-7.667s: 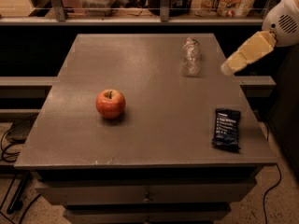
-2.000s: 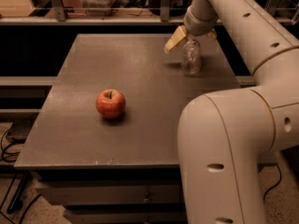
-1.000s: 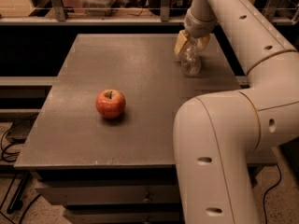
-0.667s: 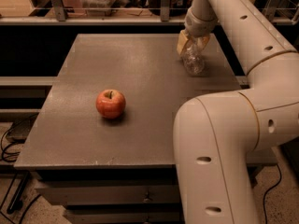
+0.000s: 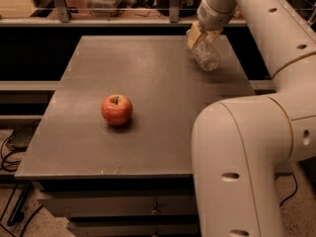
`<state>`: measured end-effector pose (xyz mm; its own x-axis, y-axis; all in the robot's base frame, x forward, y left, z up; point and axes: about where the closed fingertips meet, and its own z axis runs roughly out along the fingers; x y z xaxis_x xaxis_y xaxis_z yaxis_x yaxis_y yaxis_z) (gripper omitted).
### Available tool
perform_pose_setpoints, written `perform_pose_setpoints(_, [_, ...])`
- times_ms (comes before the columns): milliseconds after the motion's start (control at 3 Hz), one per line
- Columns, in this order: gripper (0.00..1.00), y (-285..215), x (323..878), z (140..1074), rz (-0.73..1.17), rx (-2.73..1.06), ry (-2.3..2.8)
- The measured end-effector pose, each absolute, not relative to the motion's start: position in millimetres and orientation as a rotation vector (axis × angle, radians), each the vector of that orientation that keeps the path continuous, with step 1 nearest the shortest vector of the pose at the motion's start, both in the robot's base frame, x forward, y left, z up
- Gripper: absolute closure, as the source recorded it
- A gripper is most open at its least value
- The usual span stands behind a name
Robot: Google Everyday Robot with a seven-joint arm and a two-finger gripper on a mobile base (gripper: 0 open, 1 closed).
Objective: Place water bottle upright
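gripper (image 5: 202, 36) at the far right of the table (image 5: 148, 68), clamped on the far end of the water bottle (image 5: 207, 58). bottle is tilted, not upright. apple (image 5: 117, 109) well apart, front left.

Camera looks down at table (image 5: 148, 73), claw (image 5: 200, 37) far right.

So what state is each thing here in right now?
water bottle: not upright, slanted at the table's far right, its upper end at the gripper
gripper: down at the bottle's upper end, far right of the table
apple: whole, stem up, resting alone on the table's near left
table: bearing the apple and the bottle
drawer: shut
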<state>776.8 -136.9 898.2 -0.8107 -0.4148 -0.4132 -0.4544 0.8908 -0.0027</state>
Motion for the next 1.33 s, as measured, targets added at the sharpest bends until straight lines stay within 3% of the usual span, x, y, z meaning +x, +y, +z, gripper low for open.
perform_pose_setpoints(667, [1.00,-102,741,958,0.317,-0.954,2.355])
perform_pose_setpoints(1333, [1.00,-86,702,995,0.375,-1.147,2.053])
